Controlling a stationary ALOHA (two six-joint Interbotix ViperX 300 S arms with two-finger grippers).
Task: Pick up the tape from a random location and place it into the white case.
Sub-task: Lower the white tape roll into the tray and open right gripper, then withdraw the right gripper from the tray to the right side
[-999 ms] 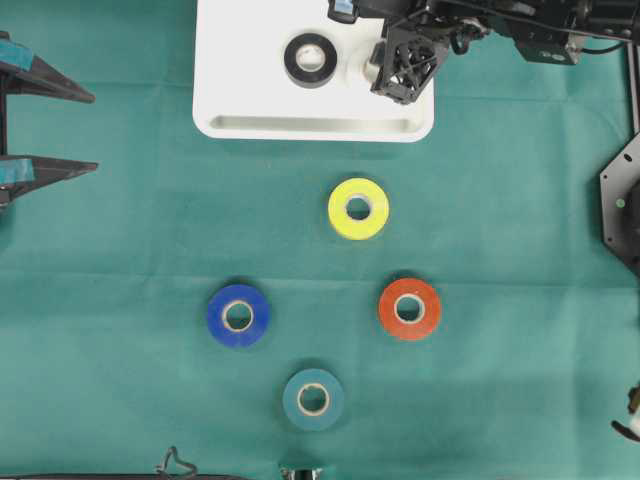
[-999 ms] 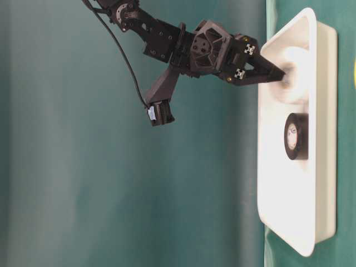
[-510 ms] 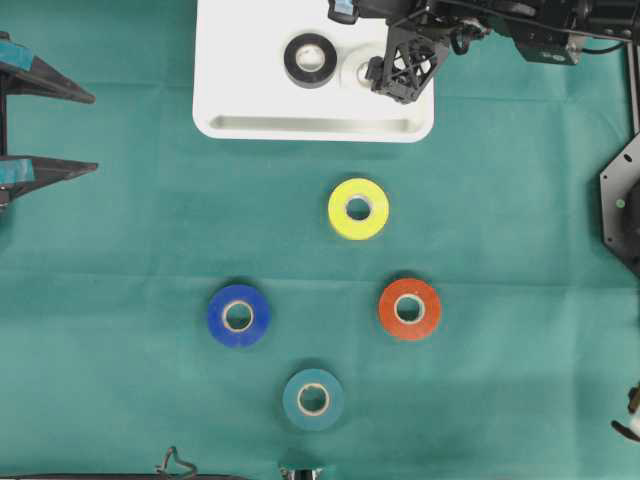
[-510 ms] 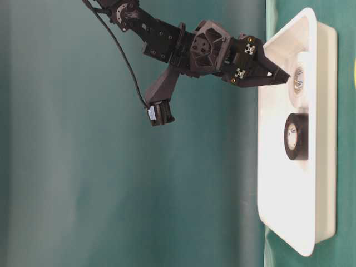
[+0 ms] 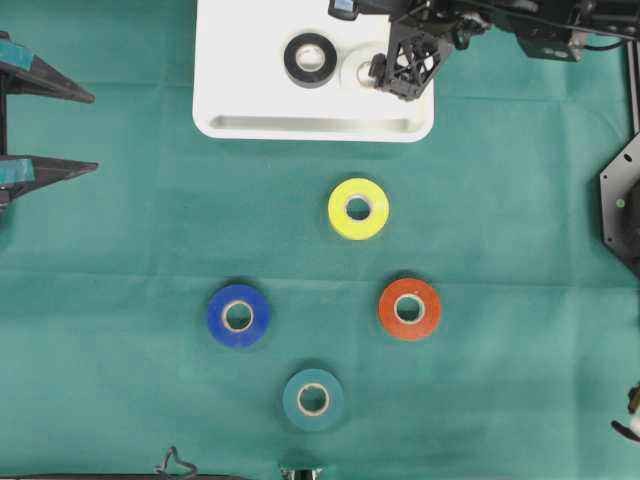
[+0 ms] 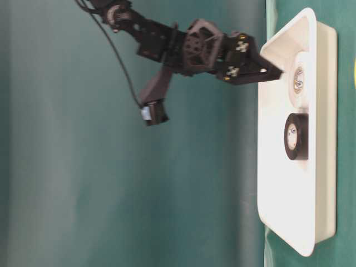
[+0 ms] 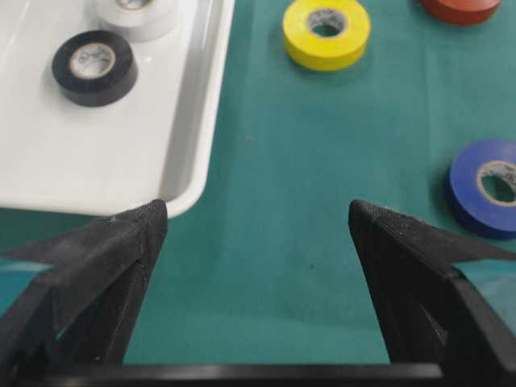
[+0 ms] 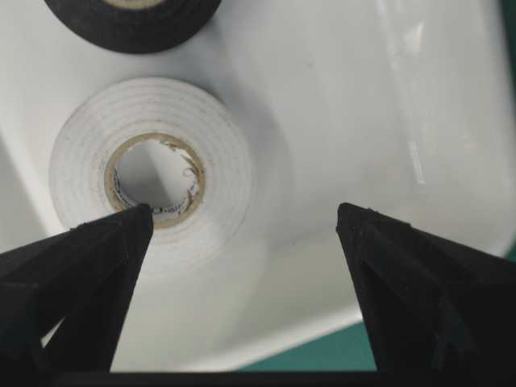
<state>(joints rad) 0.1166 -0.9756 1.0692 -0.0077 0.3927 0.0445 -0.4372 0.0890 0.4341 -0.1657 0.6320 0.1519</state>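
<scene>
We see right claw above white case, jaws spread wide, holding nothing — white tape lies flat in case beside black tape. Left claw wide open too, empty, at left table edge. Yellow tape, red tape, blue tape, teal tape on table.

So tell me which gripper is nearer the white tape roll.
Right. The right gripper hangs open just above the white tape roll inside the white case. The left gripper is open over the green cloth outside the case, well away from it.
</scene>
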